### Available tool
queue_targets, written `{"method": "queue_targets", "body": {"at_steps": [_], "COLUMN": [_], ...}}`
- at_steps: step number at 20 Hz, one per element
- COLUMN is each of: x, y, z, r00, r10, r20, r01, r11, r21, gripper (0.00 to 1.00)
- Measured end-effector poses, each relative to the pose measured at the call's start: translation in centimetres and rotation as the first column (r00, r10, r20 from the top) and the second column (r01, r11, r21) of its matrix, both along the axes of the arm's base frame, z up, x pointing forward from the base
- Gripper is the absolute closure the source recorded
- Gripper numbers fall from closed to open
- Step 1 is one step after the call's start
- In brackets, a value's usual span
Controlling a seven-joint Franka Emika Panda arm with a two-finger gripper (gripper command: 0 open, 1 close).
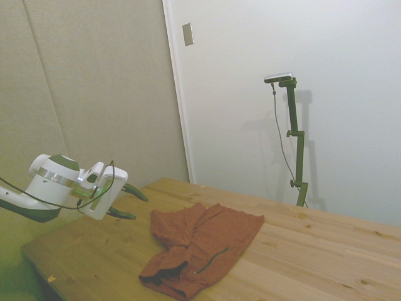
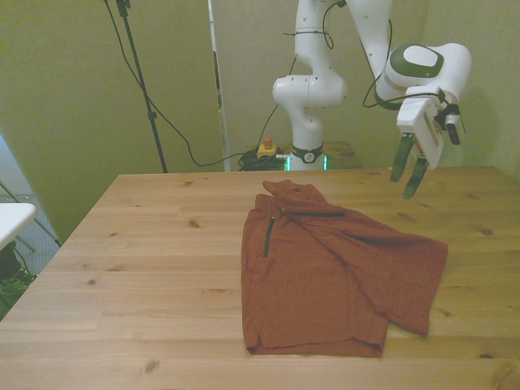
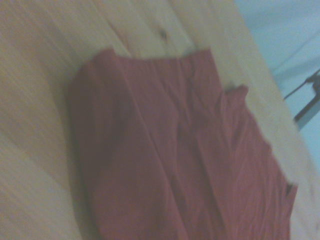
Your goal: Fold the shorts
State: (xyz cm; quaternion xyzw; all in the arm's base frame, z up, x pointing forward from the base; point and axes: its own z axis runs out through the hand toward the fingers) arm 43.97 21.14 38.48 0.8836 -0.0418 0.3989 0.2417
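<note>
Item: shorts (image 2: 329, 280), rust-brown, lying rumpled and partly doubled over on the table (image 2: 146, 260), one leg overlapping the other. Item: gripper (image 2: 410, 173), which I hold in the air beside the shorts, well clear of the cloth, fingers spread, nothing held. Risk, as I judge it: pinching both layers, or only a thin edge, would drag the shorts instead of folding them.

We see soft, even room light w/ a yellow-green tint in side and front views. Wrist view is blurry; the shorts (image 3: 180, 150) look smeared, no glare.
</note>
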Motion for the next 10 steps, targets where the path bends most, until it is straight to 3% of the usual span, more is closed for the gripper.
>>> {"method": "queue_targets", "body": {"at_steps": [2, 5, 10], "x": [0.0, 0.9, 1.6], "y": [0.7, 0.8, 1.6], "z": [-1.8, -4.9, -5.8], "r00": [0.999, 0.999, 0.999], "r10": [0.029, 0.033, 0.031], "r20": [0.019, -0.013, -0.016], "r01": [-0.028, -0.034, -0.031], "r11": [0.999, 0.999, 0.999], "r21": [-0.026, -0.028, 0.01], "gripper": [0.0, 0.0, 0.0]}}
